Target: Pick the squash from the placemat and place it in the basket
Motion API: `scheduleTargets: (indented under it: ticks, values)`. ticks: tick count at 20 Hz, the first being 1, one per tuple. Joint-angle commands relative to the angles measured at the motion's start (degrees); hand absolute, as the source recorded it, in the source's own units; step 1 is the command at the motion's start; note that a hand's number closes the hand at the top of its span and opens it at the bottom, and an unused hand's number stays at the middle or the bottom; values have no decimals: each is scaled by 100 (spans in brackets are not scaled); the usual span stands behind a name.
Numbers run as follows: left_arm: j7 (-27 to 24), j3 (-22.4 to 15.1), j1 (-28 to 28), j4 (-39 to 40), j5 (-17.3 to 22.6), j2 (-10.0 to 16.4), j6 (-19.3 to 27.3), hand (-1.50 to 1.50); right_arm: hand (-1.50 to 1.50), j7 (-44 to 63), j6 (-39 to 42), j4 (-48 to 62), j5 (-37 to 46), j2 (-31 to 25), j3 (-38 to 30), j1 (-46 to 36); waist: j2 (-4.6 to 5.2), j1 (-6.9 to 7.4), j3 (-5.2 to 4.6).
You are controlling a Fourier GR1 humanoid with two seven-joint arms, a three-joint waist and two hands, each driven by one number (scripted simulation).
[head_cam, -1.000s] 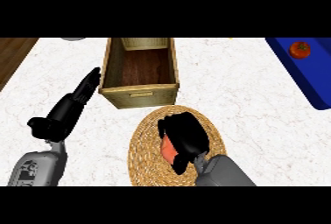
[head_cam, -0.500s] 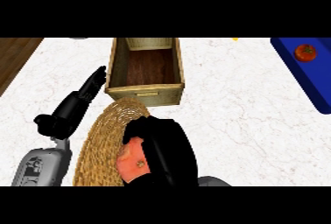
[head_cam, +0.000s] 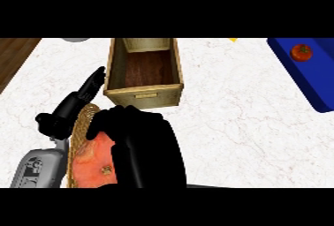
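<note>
Right hand point(head_cam: 140, 145) curls round the squash point(head_cam: 91, 159), hiding most of it and the placemat point(head_cam: 79, 128) at the worktop's point(head_cam: 235, 114) near edge; left hand point(head_cam: 72, 103), fingers straight, rests beside the basket point(head_cam: 143, 95).

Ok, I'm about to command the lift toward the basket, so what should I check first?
1. Right hand curled round the squash: ok.
2. Squash lifted off the placemat: cannot tell.
3. Basket open at the top: ok.
4. Left hand out of the carry path: cannot tell; it lies close by the basket's near left corner.
5. Counter between squash and basket free of obstacles: ok.
</note>
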Motion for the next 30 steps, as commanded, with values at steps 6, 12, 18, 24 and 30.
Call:
scheduleTargets:
  ticks: [6, 12, 18, 24, 30]
  values:
    - [7, -164, -12, 28, -84, -189, 81, 0, 150, 1693, -105, 1006, -242, 36, -716, -2089, 57, 30, -3]
    - [50, -7, -120, 11, 74, -72, -29, 0, 150, 1976, -219, 2167, -213, 36, -1208, -3149, 80, 78, -5]
    - [-77, -33, -52, -1, -35, -61, 27, 0, 150, 1858, -644, 3356, -69, 36, -1934, -4042, 140, 108, -1]
    - [-122, -29, -1, -41, -136, -102, 160, 0, 150, 1439, -804, 4474, -18, 37, -2629, -4720, 166, -67, 17]
    - [-104, 33, 286, -284, -8, 33, -17, 0, 150, 897, -1283, 5395, -291, 37, -2716, -4350, 190, -75, 23]
